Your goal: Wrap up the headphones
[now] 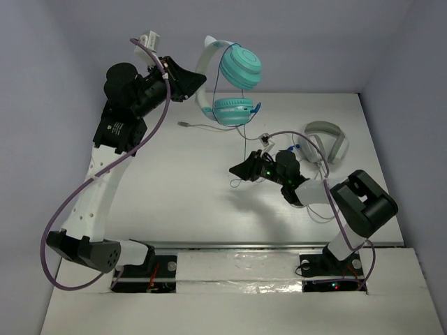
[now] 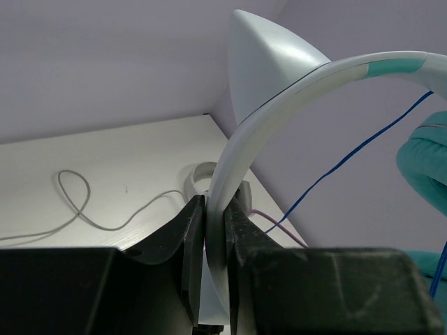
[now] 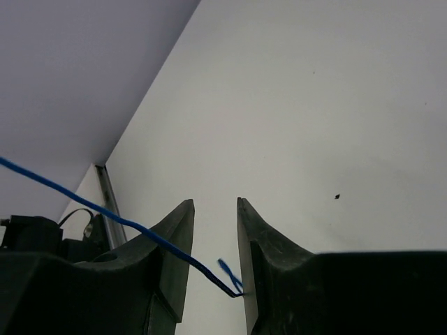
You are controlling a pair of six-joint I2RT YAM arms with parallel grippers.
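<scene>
Left gripper (image 2: 215, 209) clamps the light headphones' (image 1: 241, 66) stiff headband (image 2: 230, 160); right gripper's (image 3: 214, 206) parted jaws straddle the probably limp, slippery cable (image 3: 63, 190).

The headphones (image 1: 234, 84) hang in the air, with the white headband (image 2: 279, 98) clamped edge-on between the fingers of the left gripper (image 2: 215, 230). The two round teal ear cups (image 1: 240, 67) sit just right of that gripper, one above the other. The thin dark blue cable (image 3: 70, 195) drops to the right gripper (image 3: 213, 237) and passes between its parted fingers.
</scene>
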